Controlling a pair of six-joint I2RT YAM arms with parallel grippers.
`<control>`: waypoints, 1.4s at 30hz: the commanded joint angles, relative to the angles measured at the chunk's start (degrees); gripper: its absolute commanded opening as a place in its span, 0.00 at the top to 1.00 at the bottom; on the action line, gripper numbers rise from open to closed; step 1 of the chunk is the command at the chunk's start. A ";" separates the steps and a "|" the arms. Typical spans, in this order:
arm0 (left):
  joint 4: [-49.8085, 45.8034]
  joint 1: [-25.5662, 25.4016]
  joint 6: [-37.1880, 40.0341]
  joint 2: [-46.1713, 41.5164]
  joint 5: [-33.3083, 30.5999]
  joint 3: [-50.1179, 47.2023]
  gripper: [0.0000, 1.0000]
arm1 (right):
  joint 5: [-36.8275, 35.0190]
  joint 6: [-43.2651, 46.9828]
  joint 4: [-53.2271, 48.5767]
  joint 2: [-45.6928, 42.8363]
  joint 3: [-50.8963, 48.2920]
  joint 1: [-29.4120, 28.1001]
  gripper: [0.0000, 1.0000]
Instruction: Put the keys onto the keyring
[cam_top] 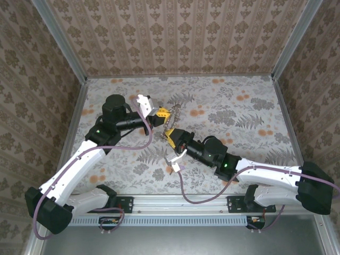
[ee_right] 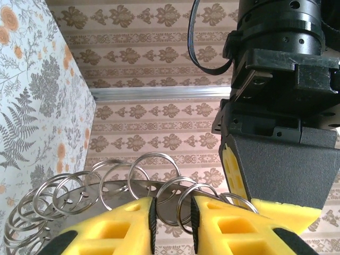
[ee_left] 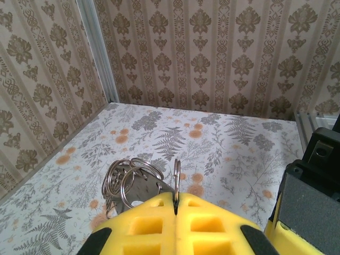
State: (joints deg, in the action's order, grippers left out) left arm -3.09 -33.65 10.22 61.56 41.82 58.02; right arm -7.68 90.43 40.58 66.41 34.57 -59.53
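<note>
The keyring (ee_left: 133, 178) is a bunch of several silver split rings on a flat metal plate, held above the floral table. My left gripper (ee_left: 176, 199) is shut on one thin ring (ee_left: 177, 175), pinched edge-on between its yellow pads. My right gripper (ee_right: 172, 204) comes in from below with its jaws a little apart; two rings and the plate (ee_right: 87, 194) sit in the gap, and I cannot tell whether the pads touch them. In the top view both grippers, left (cam_top: 159, 113) and right (cam_top: 171, 134), meet at the keyring (cam_top: 175, 112) near mid-table. The keys are hidden.
Wallpapered walls with aluminium rails (cam_top: 71, 58) close the table (cam_top: 239, 117) on three sides. The left gripper's black and yellow body (ee_right: 281, 159) crowds the right wrist view; the right arm's body (ee_left: 313, 202) stands close on the right of the left wrist view.
</note>
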 commanded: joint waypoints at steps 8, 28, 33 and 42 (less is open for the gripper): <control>2.65 0.07 -0.78 -0.81 0.12 -0.34 1.00 | -2.31 -1.56 4.49 -0.36 -0.02 -0.24 0.79; 2.82 0.19 -0.72 -1.17 -1.35 -0.92 1.00 | 0.97 -5.65 1.67 -5.70 -2.31 -0.06 0.79; 3.16 0.23 -1.01 -0.81 -0.95 -1.05 1.00 | 1.40 -6.83 0.69 -6.54 -2.57 -0.06 0.79; 3.08 0.17 -1.32 -0.92 -0.98 -1.03 1.00 | 2.76 -8.27 -0.77 -7.17 -2.57 0.38 0.82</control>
State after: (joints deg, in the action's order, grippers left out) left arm -2.87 -33.65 10.04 61.54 40.45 56.97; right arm -6.59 84.07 40.25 60.69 32.51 -59.46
